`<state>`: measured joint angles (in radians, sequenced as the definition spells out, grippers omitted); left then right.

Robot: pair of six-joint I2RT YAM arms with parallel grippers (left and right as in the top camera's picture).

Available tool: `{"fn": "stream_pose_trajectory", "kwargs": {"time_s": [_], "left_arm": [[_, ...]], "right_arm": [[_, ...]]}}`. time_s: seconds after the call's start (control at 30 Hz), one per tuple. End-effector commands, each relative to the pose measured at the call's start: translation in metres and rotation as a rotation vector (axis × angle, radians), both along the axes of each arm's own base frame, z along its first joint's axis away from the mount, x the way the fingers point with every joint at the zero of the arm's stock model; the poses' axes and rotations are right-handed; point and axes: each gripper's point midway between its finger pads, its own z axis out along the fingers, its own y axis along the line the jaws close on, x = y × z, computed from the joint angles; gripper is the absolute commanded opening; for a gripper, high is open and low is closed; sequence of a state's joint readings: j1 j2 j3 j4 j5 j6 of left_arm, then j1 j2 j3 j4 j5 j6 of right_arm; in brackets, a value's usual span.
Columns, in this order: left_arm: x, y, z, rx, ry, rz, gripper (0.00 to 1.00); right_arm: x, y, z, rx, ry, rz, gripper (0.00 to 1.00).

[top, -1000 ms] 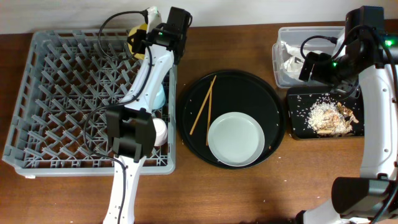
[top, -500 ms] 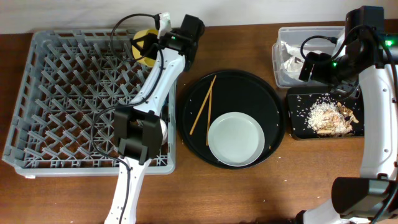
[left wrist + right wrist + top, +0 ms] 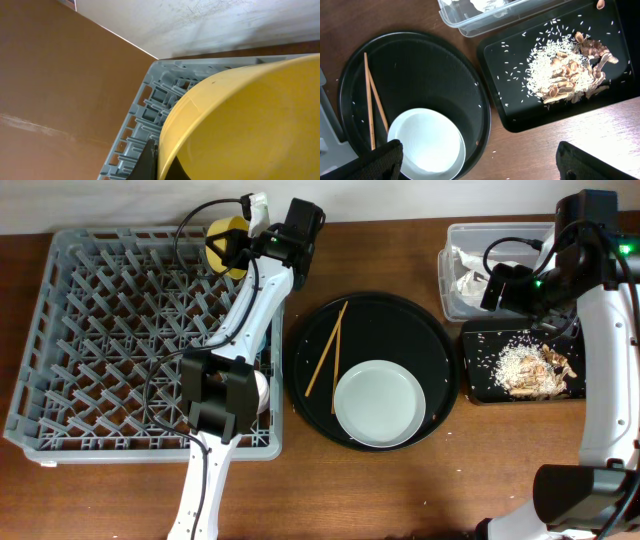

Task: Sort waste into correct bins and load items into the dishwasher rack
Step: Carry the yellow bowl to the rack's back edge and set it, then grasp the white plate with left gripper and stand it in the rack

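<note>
My left gripper (image 3: 240,240) is shut on the rim of the yellow bowl (image 3: 226,242), held tilted at the back right corner of the grey dishwasher rack (image 3: 60,330). The bowl fills the lower right of the left wrist view (image 3: 250,125), with the rack's corner (image 3: 150,100) beneath it. A white cup (image 3: 258,390) sits in the rack by its right side. My right gripper (image 3: 480,160) is open and empty above the table. The pale plate (image 3: 380,403) and the chopsticks (image 3: 327,348) lie on the round black tray (image 3: 440,350). Food scraps and rice (image 3: 530,367) lie in the shallow black tray (image 3: 475,385). White paper (image 3: 470,277) lies in the clear tub (image 3: 448,260).
The left arm stretches over the rack's right side (image 3: 235,320). The right arm (image 3: 600,330) runs along the table's right edge. A few rice grains lie on the bare wood (image 3: 495,152) beside the round tray.
My left gripper has carried the yellow bowl a little back and left, to the rack's rear corner. The right arm has not moved.
</note>
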<state>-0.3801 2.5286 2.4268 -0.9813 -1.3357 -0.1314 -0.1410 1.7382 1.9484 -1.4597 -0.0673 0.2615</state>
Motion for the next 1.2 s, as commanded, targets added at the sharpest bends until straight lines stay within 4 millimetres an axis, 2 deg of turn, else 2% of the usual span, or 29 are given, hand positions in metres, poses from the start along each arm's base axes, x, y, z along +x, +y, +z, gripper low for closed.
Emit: {"fn": "stream_pose_trajectory", "kwargs": {"time_s": [0.0, 0.1, 0.3, 0.57, 0.7, 0.8, 0.83, 0.87, 0.9, 1.03, 1.1, 1.17], "left_arm": [[-0.001, 0.003, 0.005, 0.003, -0.027, 0.015, 0.00], [-0.001, 0.004, 0.005, 0.002, -0.026, 0.016, 0.00], [-0.002, 0.010, -0.018, 0.018, 0.012, 0.025, 0.00], [-0.005, 0.008, -0.012, 0.071, 0.028, 0.030, 0.00], [-0.006, -0.011, -0.013, 0.062, 0.029, -0.007, 0.00], [-0.003, -0.032, -0.027, -0.012, 0.062, -0.077, 0.01], [-0.003, -0.035, -0.029, -0.025, 0.067, -0.086, 0.22], [-0.003, -0.035, -0.030, -0.027, 0.069, -0.088, 0.50], [-0.003, -0.035, -0.031, -0.034, 0.072, -0.092, 0.70], [-0.001, -0.055, -0.052, -0.170, 0.155, -0.183, 0.74], [-0.003, -0.068, -0.050, -0.272, 0.184, -0.244, 0.75], [-0.012, -0.086, -0.039, -0.428, 0.228, -0.334, 0.82]], "right_arm": [[0.000, -0.005, 0.001, -0.018, 0.002, -0.013, 0.98], [0.000, -0.005, 0.001, -0.018, 0.002, -0.013, 0.98], [0.000, -0.005, 0.001, -0.018, 0.002, -0.013, 0.98], [0.000, -0.005, 0.001, -0.018, 0.002, -0.012, 0.99], [0.000, -0.005, 0.001, -0.018, 0.002, -0.013, 0.98], [0.000, -0.005, 0.001, -0.019, 0.002, -0.011, 0.98], [0.000, -0.005, 0.001, -0.018, 0.002, -0.012, 0.98], [0.000, -0.005, 0.001, -0.018, 0.002, -0.012, 0.98], [0.000, -0.005, 0.001, -0.018, 0.002, -0.012, 0.99], [0.000, -0.005, 0.001, -0.018, 0.002, -0.012, 0.98], [0.000, -0.005, 0.001, -0.018, 0.002, -0.011, 0.99], [0.000, -0.005, 0.001, -0.018, 0.002, -0.012, 0.99]]}}
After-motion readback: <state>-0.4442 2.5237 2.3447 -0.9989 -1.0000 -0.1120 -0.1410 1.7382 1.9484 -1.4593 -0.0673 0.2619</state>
